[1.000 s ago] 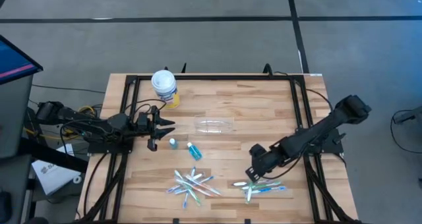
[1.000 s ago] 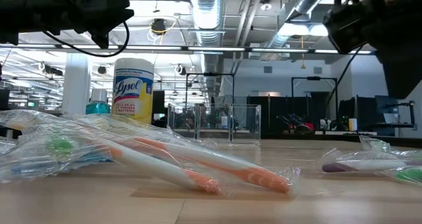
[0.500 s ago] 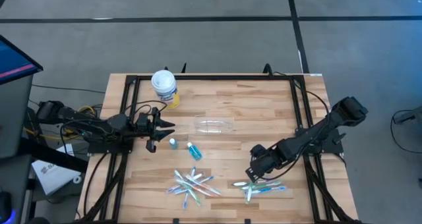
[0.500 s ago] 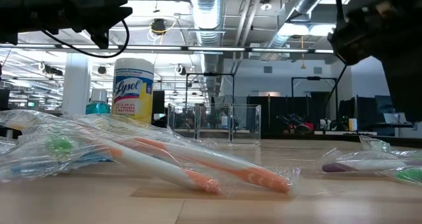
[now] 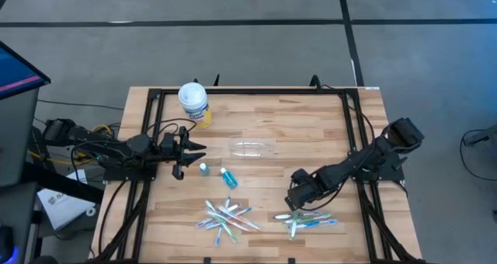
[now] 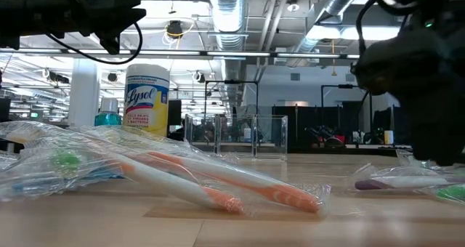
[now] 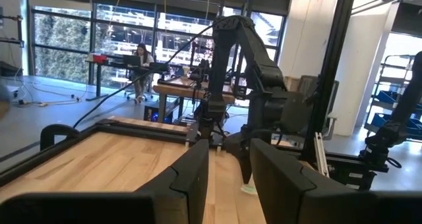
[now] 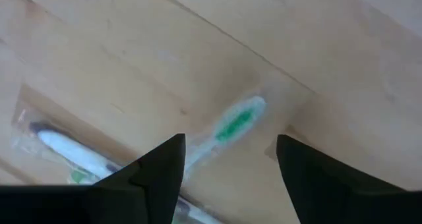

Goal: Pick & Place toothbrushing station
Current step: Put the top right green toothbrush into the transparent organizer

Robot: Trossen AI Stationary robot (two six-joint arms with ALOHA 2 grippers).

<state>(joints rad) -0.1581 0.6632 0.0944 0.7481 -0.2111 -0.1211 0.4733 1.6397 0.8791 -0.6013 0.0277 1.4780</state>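
Wrapped toothbrushes [image 6: 218, 181] foregrnd on table [image 6: 240, 229]; Lysol tub [image 6: 147, 98], clear cup [image 6: 236, 136] behind; right arm [image 6: 414, 80] dark, at right, above more brushes [image 6: 407, 181].

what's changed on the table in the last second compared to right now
The right gripper has come down over the right-hand pile of toothbrushes and opened its fingers above a wrapped green-bristled toothbrush, nothing taken hold of yet. The left gripper stayed hovering, and the clear cup, the other toothbrush pile and the white tub did not move.
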